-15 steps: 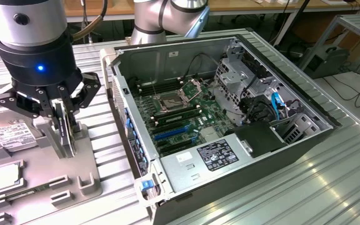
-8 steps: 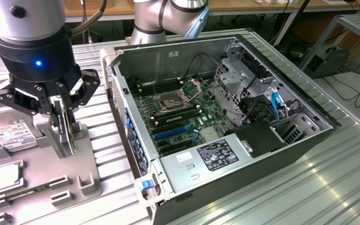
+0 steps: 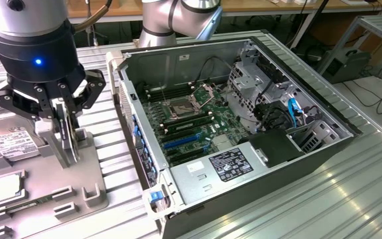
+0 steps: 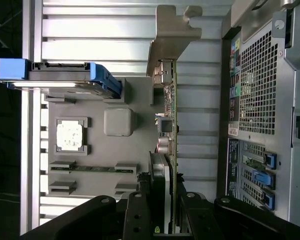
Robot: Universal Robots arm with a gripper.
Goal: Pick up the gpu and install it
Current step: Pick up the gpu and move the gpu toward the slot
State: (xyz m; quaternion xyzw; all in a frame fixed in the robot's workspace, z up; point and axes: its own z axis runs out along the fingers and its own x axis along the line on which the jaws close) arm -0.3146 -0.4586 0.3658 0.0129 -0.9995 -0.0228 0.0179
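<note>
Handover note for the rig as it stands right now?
Gripper: at the gpu, astride its fan end; grip cannot be confirmed.
The gpu stands on edge in the grey fixture tray, beside the open PC case.
Done: Gripper positioned at the gpu.
Left: lift it, carry it, seat it on the motherboard.

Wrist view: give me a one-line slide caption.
Gripper clamps the gpu edge-on at the grey parts tray, computer case alongside.
</note>
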